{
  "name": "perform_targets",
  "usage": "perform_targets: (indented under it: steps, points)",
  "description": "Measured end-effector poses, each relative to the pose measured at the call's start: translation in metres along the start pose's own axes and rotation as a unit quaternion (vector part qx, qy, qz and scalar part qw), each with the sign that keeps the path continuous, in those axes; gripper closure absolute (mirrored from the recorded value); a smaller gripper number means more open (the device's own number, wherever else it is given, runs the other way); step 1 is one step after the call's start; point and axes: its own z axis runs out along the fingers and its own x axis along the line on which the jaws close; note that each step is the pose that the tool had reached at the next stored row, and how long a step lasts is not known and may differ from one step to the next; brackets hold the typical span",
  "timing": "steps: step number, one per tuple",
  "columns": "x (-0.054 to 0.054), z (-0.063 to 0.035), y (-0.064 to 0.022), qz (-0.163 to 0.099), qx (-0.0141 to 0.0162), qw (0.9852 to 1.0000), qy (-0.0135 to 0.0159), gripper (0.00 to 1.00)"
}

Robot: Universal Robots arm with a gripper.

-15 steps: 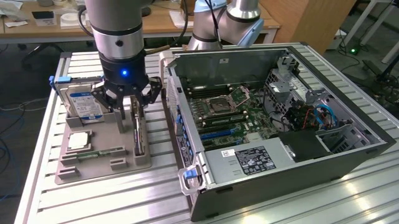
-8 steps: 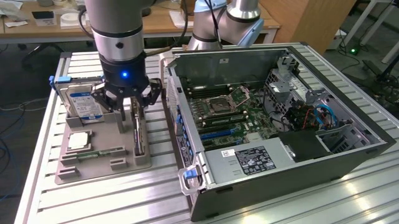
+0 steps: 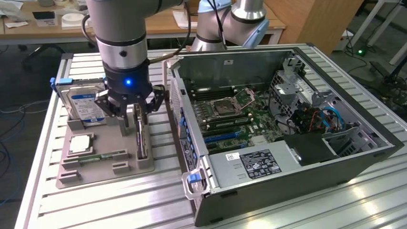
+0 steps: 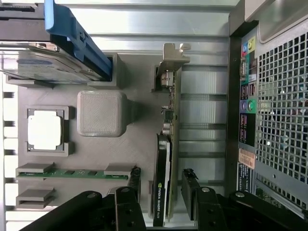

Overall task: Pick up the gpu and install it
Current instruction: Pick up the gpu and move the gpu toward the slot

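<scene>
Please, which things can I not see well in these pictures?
Exterior view: the gripper covers one end of the gpu.
Wrist view: the gpu stands edge-on to the camera, so its flat faces are hidden.
Wrist view: a blue handle covers part of the hard drive.

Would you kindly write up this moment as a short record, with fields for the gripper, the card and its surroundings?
gripper: open, one finger on each side of the gpu, not closed on it
gpu: standing on edge in the grey holder tray
also in tray: hard drive, processor, memory stick
computer case: side open, motherboard exposed, on the exterior view's right of the tray
task status: gpu not yet lifted
</scene>
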Motion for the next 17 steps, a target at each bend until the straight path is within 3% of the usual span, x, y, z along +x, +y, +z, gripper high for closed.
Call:
perform_targets:
  steps: [17]
  points:
    - [-0.005,0.0185,-0.0006,-0.002,0.0005,1.0,0.0002,0.53]
